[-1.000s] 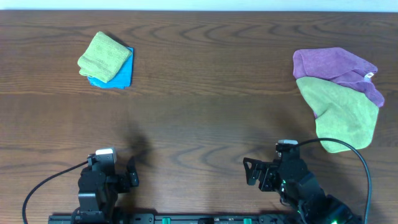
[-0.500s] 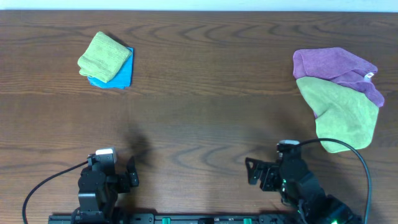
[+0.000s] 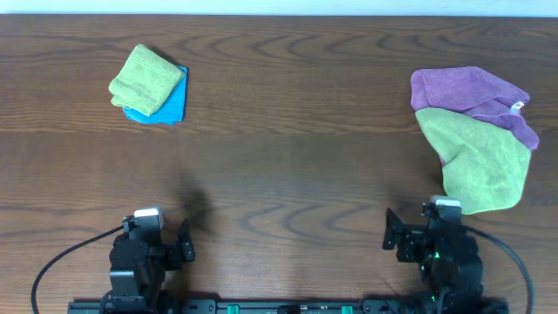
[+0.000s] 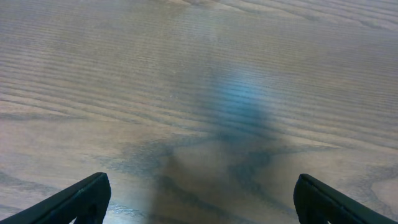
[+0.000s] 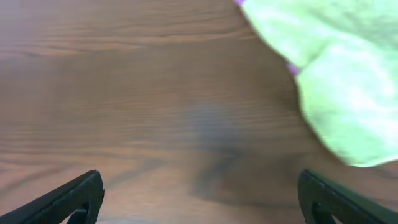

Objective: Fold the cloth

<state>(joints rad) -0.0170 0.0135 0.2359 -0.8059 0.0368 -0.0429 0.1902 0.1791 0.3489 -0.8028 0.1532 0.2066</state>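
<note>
While both arms sit at the bottom edge of the overhead frame, the cloth [image 3: 484, 166] lies unfolded at the right of the frame, spread loosely on the bench [image 3: 296, 157]. Its upper edge overlaps the purple cloth [image 3: 466, 87] just above it: touching, with green on top as far as I can tell. A small white tag [image 3: 517, 106] shows on the purple one's right side.

The right end effector [image 5: 205, 199] has its fingers wide apart with nothing between them, only bare wood. The cloth's lower lobe fills the upper right of its wrist view, clear of the fingers. In the overhead the right arm sits just below the cloth's bottom edge.

The left end effector [image 4: 208, 202] is also wide apart and empty, over bare bench at lower left, well apart from the cloth.

Upper left of the overhead: second lime-green cloth [image 3: 146, 78], folded into a small pad, rests on a bright-blue cloth [image 3: 173, 106] that pokes out at its right and bottom.
</note>
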